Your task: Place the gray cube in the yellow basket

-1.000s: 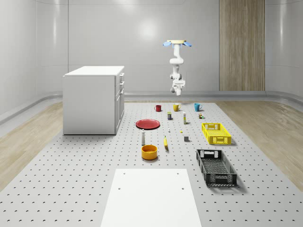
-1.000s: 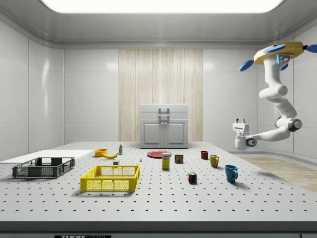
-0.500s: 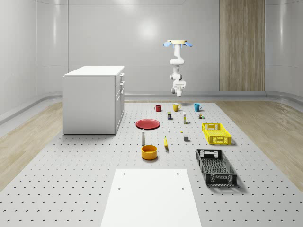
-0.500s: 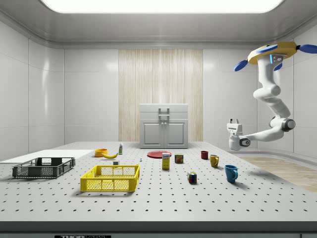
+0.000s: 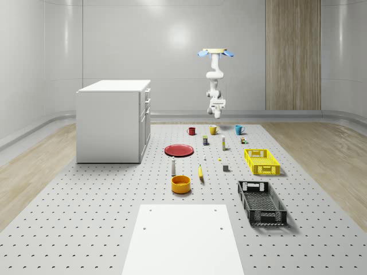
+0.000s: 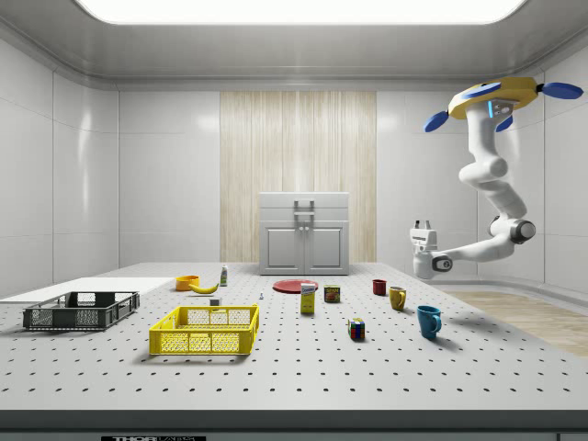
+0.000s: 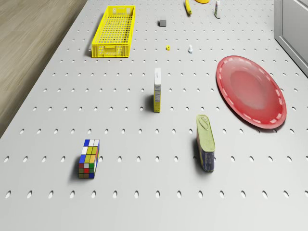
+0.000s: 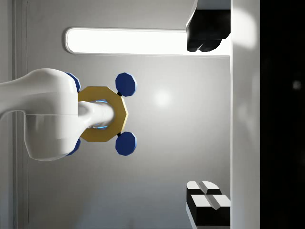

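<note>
The small gray cube sits on the perforated table, just to the whole-scene view's left of the yellow basket. In the drone view the gray cube lies apart from the yellow basket, which is empty. The drone hovers high over the table's far end, near the mugs. Its arm hangs down and bends so that the gripper points upward. The gripper is open, with one dark fingertip far from the other and nothing between them.
A black basket lies nearer than the yellow one. A Rubik's cube, an upright box, a tin and a red plate lie below the drone. A white cabinet stands at the whole-scene view's left.
Drone, arm and gripper have shifted toward the side view's left, closer over the table's far end. The objects on the table have not moved.
</note>
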